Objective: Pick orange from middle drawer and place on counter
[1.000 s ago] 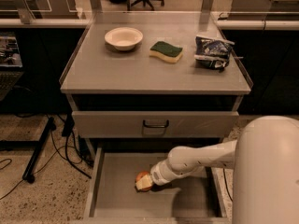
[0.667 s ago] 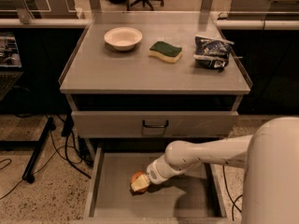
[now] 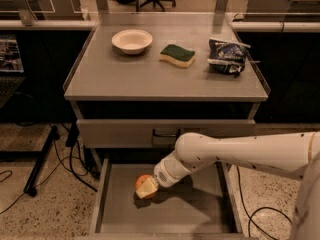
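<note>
The orange [image 3: 142, 179] is held above the floor of the open middle drawer [image 3: 200, 216], left of its centre. My gripper [image 3: 145, 188] reaches down into the drawer from the right on a white arm [image 3: 240, 154]. Its pale fingers [image 3: 148, 190] sit right at the orange and cover the fruit's front. The counter [image 3: 150, 74] is the gray cabinet top above the drawer.
On the counter stand a white bowl [image 3: 132, 40], a green and yellow sponge [image 3: 177, 55] and a dark snack bag [image 3: 227, 55]. A shut drawer front with a black handle [image 3: 165, 133] sits above the open drawer. Cables and a black stand foot [image 3: 42, 156] lie on the floor at left.
My arm has swung to the left and the gripper has risen with the orange. The orange has been lifted off the drawer floor and moved a little left.
</note>
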Controlling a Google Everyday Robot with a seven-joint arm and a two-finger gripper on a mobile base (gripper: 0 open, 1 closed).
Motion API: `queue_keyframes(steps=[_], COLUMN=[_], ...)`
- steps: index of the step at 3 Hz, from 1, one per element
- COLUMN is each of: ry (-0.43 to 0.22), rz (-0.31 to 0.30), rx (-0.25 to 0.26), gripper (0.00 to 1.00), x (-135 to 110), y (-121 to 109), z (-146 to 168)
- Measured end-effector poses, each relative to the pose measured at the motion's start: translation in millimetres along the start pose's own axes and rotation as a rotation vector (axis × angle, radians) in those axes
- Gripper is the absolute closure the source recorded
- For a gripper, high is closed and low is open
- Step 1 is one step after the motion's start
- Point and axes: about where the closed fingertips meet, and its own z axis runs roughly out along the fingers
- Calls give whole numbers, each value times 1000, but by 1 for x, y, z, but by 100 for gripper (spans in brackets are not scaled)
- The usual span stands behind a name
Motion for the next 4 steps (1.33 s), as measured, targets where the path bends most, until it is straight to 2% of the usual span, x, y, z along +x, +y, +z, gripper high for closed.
queue_keyframes(steps=[1, 2, 3, 4], ry=[-6, -11, -74, -162], rz=[-53, -55, -97, -142], rx=[36, 42, 114, 227], gripper=[100, 100, 100, 100], x=[-14, -14, -17, -24], y=[16, 18, 52, 98], z=[-63, -67, -119, -210])
